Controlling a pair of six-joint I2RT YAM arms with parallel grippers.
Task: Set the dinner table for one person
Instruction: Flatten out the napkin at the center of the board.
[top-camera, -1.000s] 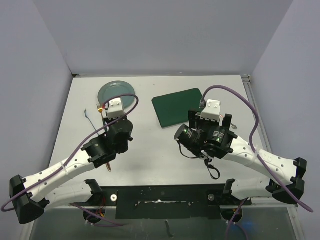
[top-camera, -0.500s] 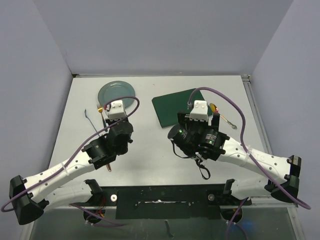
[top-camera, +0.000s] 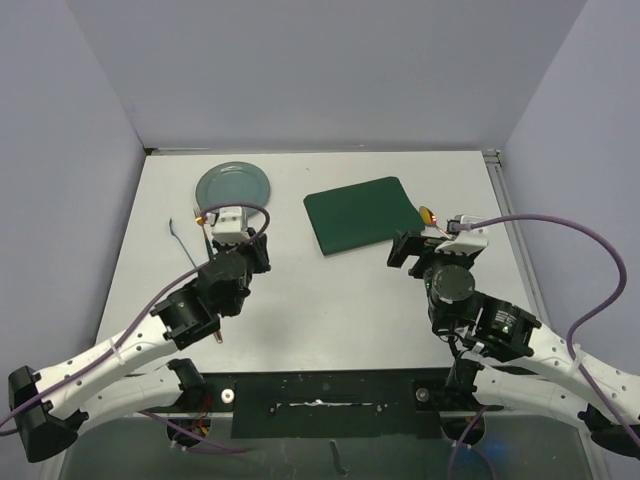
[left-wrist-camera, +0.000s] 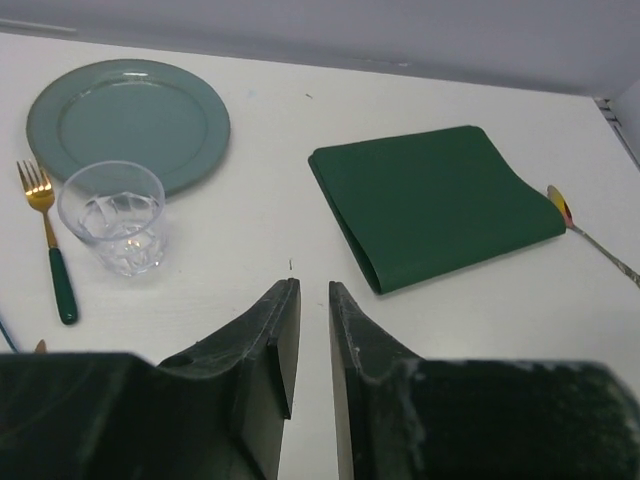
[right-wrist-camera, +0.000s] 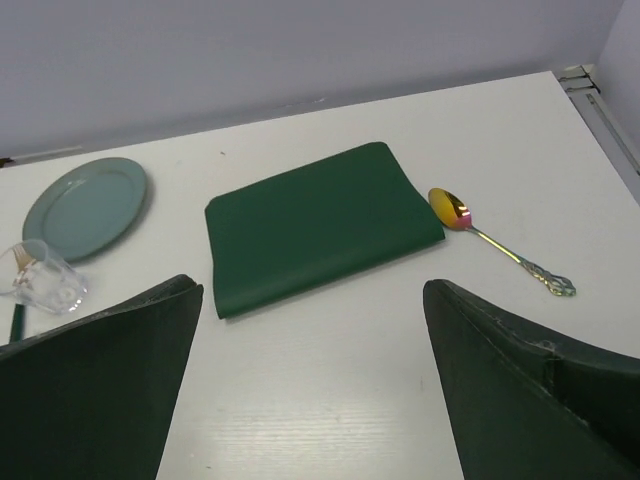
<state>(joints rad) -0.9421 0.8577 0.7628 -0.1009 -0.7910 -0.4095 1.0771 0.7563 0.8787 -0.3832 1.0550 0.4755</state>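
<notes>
Beside plate (left-wrist-camera: 128, 120), empty glass (left-wrist-camera: 112, 215), left claw (left-wrist-camera: 314, 290) narrowly parted, right claw (right-wrist-camera: 310, 290) wide, both holding nothing

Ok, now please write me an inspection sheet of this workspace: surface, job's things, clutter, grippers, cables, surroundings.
Surface: white dinner table, no spills seen.
Job's things: teal plate far left; clear glass upright beside its near rim; gold fork, green handle, left of the glass; dark green placemat centre; spoon right of it.
Clutter: thin blue item near the left edge, unidentifiable.
Grippers: left gripper nearly closed, empty; right gripper wide open, empty.
Cables: purple cables loop over both arms.
Surroundings: plain grey walls on three sides; metal rail on the right.
</notes>
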